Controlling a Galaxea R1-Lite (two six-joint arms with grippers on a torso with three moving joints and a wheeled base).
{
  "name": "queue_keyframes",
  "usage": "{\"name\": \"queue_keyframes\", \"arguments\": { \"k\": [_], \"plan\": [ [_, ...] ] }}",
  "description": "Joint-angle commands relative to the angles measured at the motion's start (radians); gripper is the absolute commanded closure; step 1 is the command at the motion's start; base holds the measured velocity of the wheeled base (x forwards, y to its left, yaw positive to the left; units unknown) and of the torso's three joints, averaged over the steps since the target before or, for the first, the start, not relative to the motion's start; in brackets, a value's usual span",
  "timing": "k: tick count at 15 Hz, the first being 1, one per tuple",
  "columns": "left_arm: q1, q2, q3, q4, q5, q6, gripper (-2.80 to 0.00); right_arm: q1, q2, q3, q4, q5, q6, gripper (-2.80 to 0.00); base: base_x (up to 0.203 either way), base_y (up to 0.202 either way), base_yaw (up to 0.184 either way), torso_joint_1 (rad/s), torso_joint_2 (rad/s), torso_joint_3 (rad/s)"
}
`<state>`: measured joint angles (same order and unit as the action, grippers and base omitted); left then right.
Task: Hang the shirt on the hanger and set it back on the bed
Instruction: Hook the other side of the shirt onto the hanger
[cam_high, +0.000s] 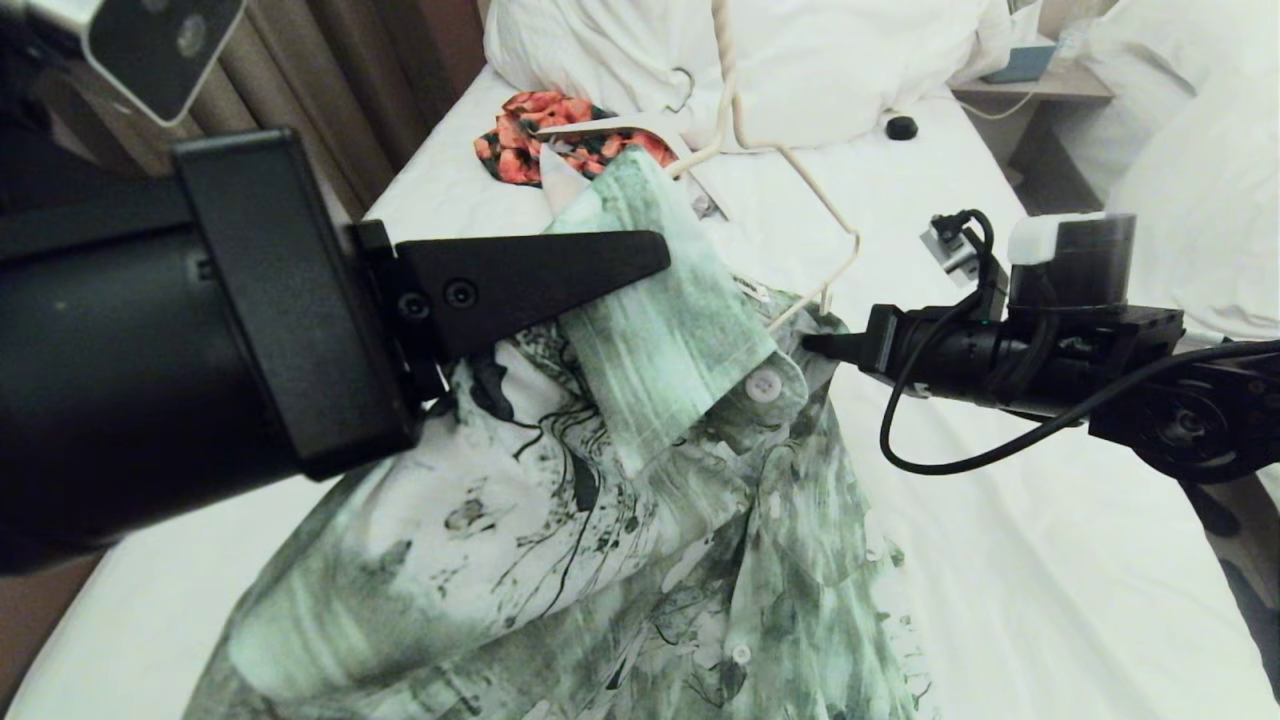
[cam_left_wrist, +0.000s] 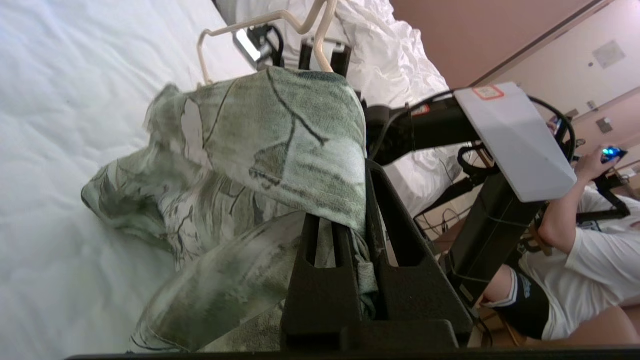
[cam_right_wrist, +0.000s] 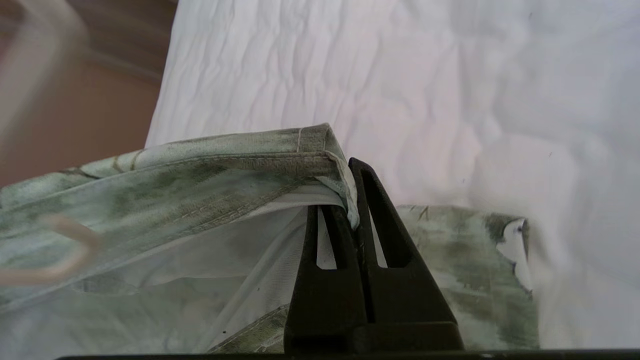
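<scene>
Orange-red floral garment crumpled near head end, beside left edge of mattress. Wide flat white hanger lying across garment, metal hook toward pillows. Small black round object near right edge. Nightstand beyond right edge. Seated person in white T-shirt in left wrist view.

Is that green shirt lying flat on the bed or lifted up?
Partly lifted. Both grippers, left and right, pinch the shirt and raise its collar end; its lower part rests on the bed.
</scene>
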<state>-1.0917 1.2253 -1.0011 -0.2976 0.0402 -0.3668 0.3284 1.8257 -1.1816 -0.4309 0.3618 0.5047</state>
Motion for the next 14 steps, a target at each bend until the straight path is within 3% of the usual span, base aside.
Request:
{"name": "queue_keyframes", "arguments": {
  "k": [1, 6, 14],
  "plan": [
    [-0.004, 0.010, -0.002, 0.017, 0.000, -0.003, 0.00, -0.012, -0.001, -0.008, -0.002, 0.002, 0.003, 0.00, 0.000, 0.000, 0.000, 0.000, 0.00, 0.000],
    [0.000, 0.100, 0.001, 0.022, 0.027, -0.002, 0.00, -0.052, -0.042, -0.015, 0.011, 0.003, 0.003, 0.00, 0.000, 0.000, 0.000, 0.000, 0.00, 0.000],
    [0.000, 0.163, 0.004, 0.035, 0.076, 0.004, 0.00, -0.068, -0.099, -0.075, 0.158, 0.011, 0.002, 0.00, 0.000, 0.000, 0.000, 0.000, 0.00, 0.000]
  ]
}}
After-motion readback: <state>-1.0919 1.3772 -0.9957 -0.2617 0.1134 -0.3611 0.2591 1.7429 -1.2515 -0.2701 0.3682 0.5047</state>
